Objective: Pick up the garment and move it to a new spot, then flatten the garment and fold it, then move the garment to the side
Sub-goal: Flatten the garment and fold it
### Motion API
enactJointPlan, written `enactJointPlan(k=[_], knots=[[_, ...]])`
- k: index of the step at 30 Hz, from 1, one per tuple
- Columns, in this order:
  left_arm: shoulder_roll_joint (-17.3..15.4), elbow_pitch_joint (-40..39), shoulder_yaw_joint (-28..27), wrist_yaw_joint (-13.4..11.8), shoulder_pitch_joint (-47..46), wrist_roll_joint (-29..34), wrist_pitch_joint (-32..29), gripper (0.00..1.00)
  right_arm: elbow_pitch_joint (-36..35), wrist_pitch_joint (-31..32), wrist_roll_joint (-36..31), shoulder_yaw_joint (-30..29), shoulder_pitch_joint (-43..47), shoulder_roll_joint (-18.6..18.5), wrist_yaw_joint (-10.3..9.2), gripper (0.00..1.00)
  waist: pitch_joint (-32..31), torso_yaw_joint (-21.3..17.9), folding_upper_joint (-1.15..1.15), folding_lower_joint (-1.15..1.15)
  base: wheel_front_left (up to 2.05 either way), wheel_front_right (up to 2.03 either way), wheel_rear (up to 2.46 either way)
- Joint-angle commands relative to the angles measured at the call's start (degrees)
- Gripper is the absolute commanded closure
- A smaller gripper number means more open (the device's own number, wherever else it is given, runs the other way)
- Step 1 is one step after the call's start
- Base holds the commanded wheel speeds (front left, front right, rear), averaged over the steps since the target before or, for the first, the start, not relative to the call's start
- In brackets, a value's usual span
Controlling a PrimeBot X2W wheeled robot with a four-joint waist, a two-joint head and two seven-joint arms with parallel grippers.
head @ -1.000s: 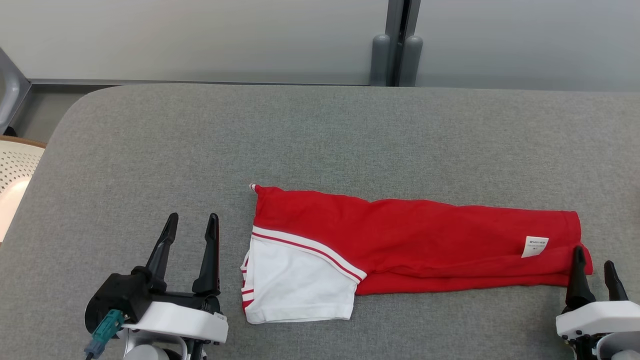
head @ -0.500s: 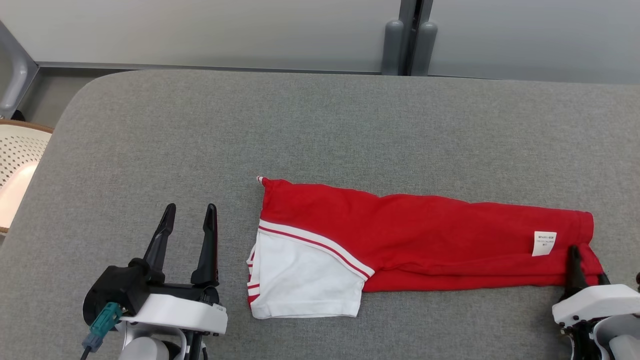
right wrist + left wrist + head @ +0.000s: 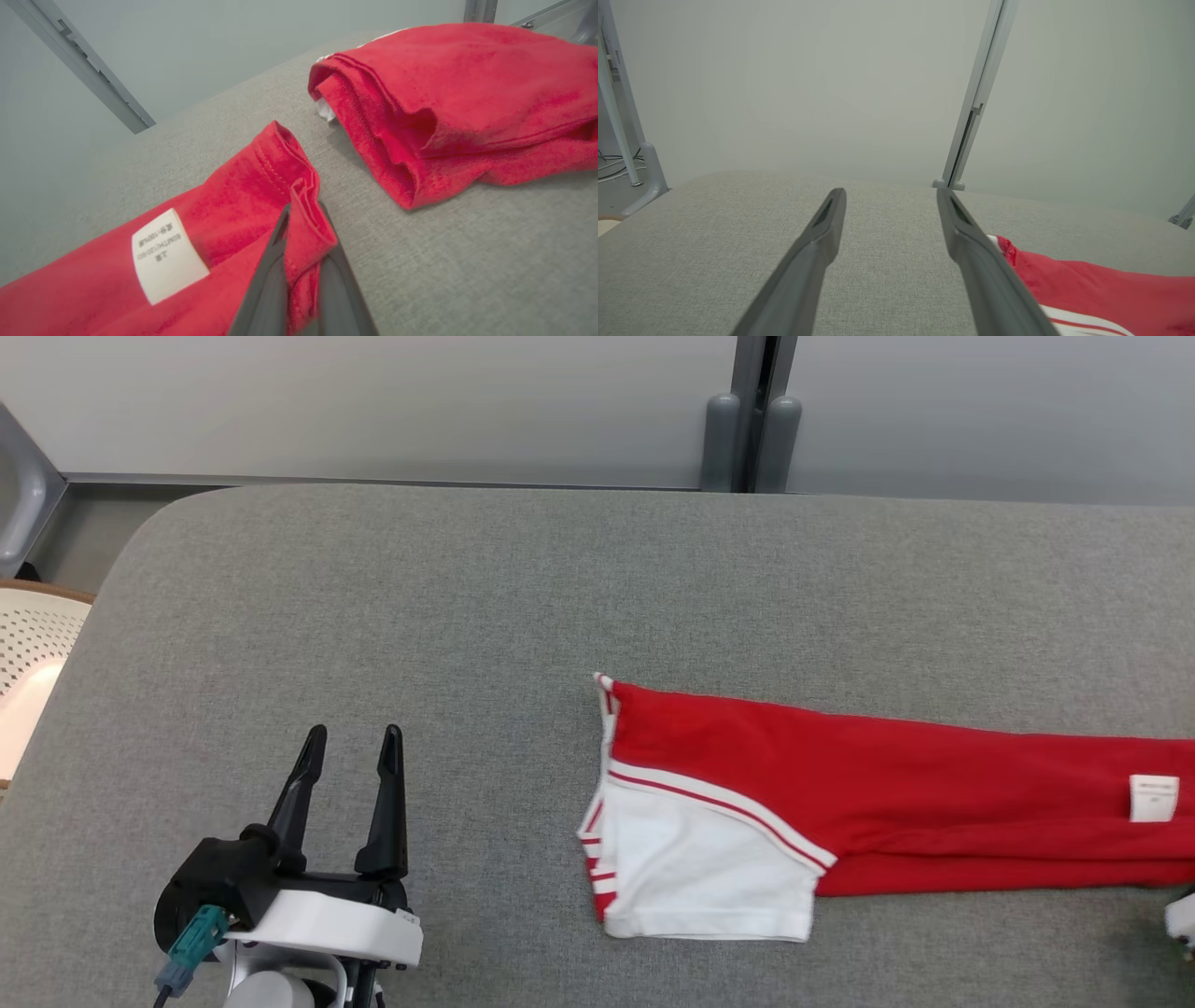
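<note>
The right gripper (image 3: 303, 212) pinches the hem of the red garment (image 3: 868, 784) near its label (image 3: 163, 254); the left gripper (image 3: 355, 737) stands open, well left of the garment.

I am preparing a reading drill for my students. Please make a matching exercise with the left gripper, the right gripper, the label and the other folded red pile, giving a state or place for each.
Column one:
1. left gripper
2. right gripper
3. label
4. folded red pile

Column two:
A. white, on red cloth
B. shut on the hem of the garment
C. open, holding nothing
D. lying on the table, apart from the gripped hem

Pairs: 1-C, 2-B, 3-A, 4-D
</note>
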State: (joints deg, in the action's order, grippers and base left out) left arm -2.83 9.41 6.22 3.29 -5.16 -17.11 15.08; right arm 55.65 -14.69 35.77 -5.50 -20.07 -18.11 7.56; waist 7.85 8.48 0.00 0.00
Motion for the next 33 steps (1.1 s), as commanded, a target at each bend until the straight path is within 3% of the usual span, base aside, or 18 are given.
enactJointPlan(k=[1, 4, 9, 15, 24, 33], knots=[[-0.18, 0.1, -0.18, -0.25, -0.01, 0.3, 0.09, 0.0, 0.46, -0.62, -1.74, -2.47, -1.17, -2.11, -0.15, 1.0, -0.25, -0.18, 0.0, 0.0, 0.0, 0.0, 0.0], [-0.2, 0.33, -0.28, -0.26, 0.16, 0.26, 0.09, 0.0, -1.94, -0.57, -5.58, -5.45, -1.74, -1.07, -0.08, 1.0, -0.73, -0.37, 0.0, 0.0, 0.0, 0.0, 0.0], [-0.13, 0.84, -0.5, -0.29, 0.78, -0.16, 0.09, 0.0, -8.48, -0.54, -8.95, -3.66, -0.43, 2.56, -0.09, 1.0, -1.82, -1.04, 0.0, 0.0, 0.0, 0.0, 0.0], [-0.19, 1.29, 0.27, -0.53, 1.26, -0.66, 0.09, 0.0, -17.5, 0.79, -7.21, 5.06, 1.23, 8.27, -0.08, 1.0, -3.06, -1.54, 0.0, 0.0, 0.0, 0.0, 0.0], [-0.19, 1.91, 0.82, -0.78, 2.13, -1.21, 0.09, 0.0, -32.2, 6.95, -3.99, 17.68, 3.5, 12.43, -0.08, 1.0, -3.98, -0.12, 0.0, 0.0, 0.0, 0.0, 0.0], [-0.19, 2.51, 2.55, -0.91, 1.97, -2.23, 0.09, 0.0, -35.49, 9.95, -0.25, 23.98, 6.12, 14.8, -0.08, 1.0, -3.49, 3.55, 0.0, 0.0, 0.0, 0.0, 0.0]])
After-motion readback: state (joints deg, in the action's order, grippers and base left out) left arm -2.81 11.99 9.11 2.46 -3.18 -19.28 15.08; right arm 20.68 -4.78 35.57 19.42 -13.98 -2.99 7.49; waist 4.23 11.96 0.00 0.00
